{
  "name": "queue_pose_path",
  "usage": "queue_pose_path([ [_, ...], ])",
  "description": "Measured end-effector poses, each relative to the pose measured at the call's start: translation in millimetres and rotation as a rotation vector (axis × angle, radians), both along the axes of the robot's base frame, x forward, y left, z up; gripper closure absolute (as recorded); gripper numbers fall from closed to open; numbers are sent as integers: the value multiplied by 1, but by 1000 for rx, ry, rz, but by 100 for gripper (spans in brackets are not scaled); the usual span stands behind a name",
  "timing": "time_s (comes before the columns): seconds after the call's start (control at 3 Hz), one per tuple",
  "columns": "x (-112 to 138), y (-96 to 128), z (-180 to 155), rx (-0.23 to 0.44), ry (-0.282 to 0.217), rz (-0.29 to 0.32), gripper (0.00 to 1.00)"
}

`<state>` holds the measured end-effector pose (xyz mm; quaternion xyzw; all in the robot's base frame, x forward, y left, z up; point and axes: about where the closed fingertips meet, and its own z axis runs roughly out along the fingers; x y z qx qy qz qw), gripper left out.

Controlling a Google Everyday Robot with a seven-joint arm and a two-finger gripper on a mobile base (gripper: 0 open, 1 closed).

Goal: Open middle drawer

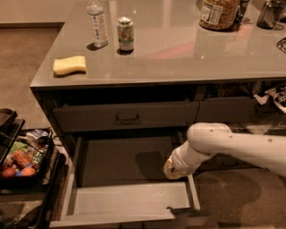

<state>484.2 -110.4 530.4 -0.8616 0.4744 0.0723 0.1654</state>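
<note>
Nearest the camera is the middle drawer (pixel 129 199), pulled far out of the cabinet, its front edge at the bottom of the view and its plain grey floor bare (the handle on its front face is out of sight from this angle). The gripper (pixel 171 170) hangs at the drawer's right side wall, about halfway back and just over the rim. Whether it is parted or closed cannot be made out, and it cannot be told if it touches the wall. The white arm (pixel 232 145) reaches in from the right, crossing above the brown floor (pixel 232 197) beside the drawer.

To the left, low and near the drawer's left wall, a black rack (pixel 54 166) holds packets and round reddish items.

Farther back and above the open drawer sits another grey drawer front (pixel 89 118) with a small loop handle (pixel 127 119) at its centre. It overhangs the far part of the open drawer, well clear of the gripper.

On the grey countertop (pixel 178 58), a yellow sponge (pixel 69 65) lies near the left edge. Beyond it a drinks can (pixel 125 33) stands upright just right of a clear water bottle (pixel 97 24). A large labelled jar (pixel 219 13) stands at the far right.
</note>
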Motion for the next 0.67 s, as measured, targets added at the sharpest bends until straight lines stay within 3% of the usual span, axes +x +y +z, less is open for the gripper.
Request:
queue_pose_path([
  [0.33, -4, 6, 56, 114, -174, -23, 100],
  [0.67, -7, 38, 75, 316, -291, -74, 100],
])
